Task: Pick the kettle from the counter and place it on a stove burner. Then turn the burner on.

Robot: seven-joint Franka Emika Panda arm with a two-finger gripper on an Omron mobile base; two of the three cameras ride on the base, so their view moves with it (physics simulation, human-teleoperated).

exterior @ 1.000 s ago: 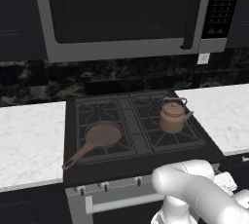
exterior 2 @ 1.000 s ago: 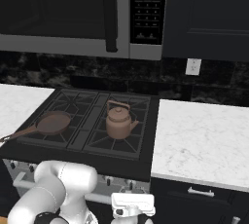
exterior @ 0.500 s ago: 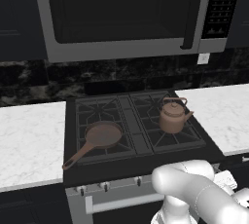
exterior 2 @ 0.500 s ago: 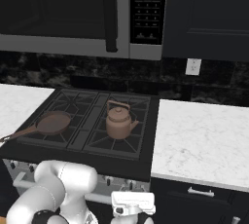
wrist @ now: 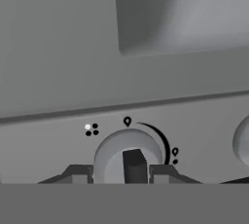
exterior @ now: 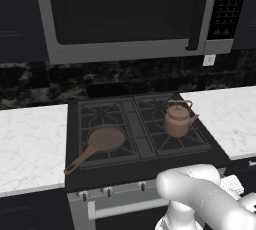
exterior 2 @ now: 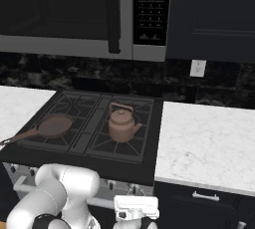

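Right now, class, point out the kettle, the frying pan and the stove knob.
kettle (exterior: 177,122), left base view, on its round body.
frying pan (exterior 2: 56,125), right base view, on its bowl.
stove knob (wrist: 128,158), hand view, on its face.

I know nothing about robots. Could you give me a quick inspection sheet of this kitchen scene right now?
Surface: white marble counter either side of a black stove.
Job's things: kettle upright on a stove burner; knob close before the hand camera.
Clutter: frying pan on another burner.
Gripper: gripper low at the stove front, fingers flanking the knob; contact unclear.
Cables: nothing seen.
Surroundings: microwave above, wall outlet, dark cabinets.
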